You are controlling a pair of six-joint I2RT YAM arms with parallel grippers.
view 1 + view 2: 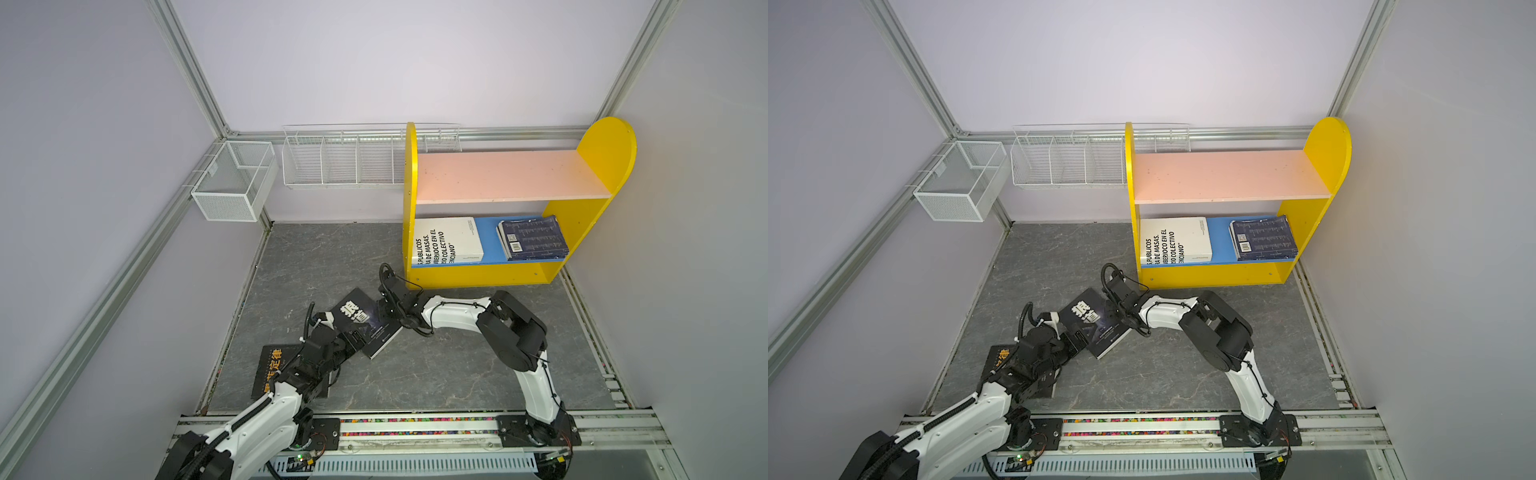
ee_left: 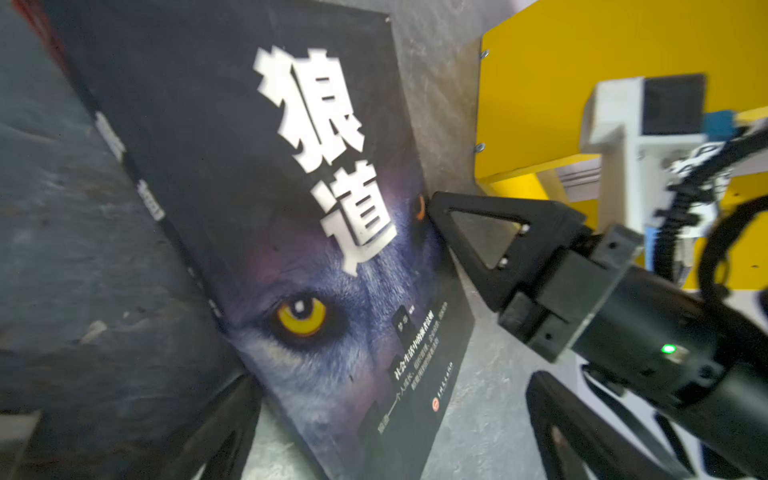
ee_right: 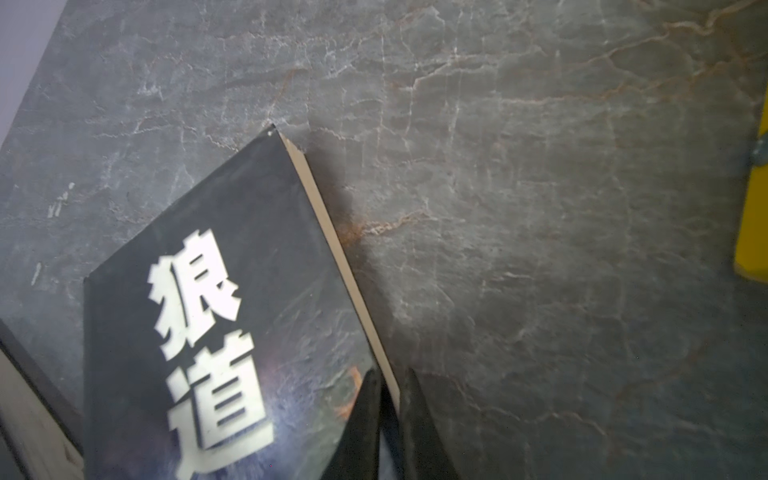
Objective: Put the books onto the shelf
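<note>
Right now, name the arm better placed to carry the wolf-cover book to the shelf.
Right. The right tool is shut on the page edge of the wolf-cover book, and it sits nearer the shelf. The left tool stands open, gripping nothing.

At the far right stands the yellow shelf [image 1: 606,149]. On its blue lower board a white book [image 1: 449,241] lies flat at the left and a stack of navy books [image 1: 534,239] at the right, apart from each other. Nearer, on the grey tabletop [image 1: 436,374], a black book with white title [image 1: 361,320] sits between the left gripper [image 1: 353,338] at its near-left side and the right gripper [image 1: 384,309] at its right edge. A black book with orange title [image 1: 272,365] lies partly under the left arm.
</note>
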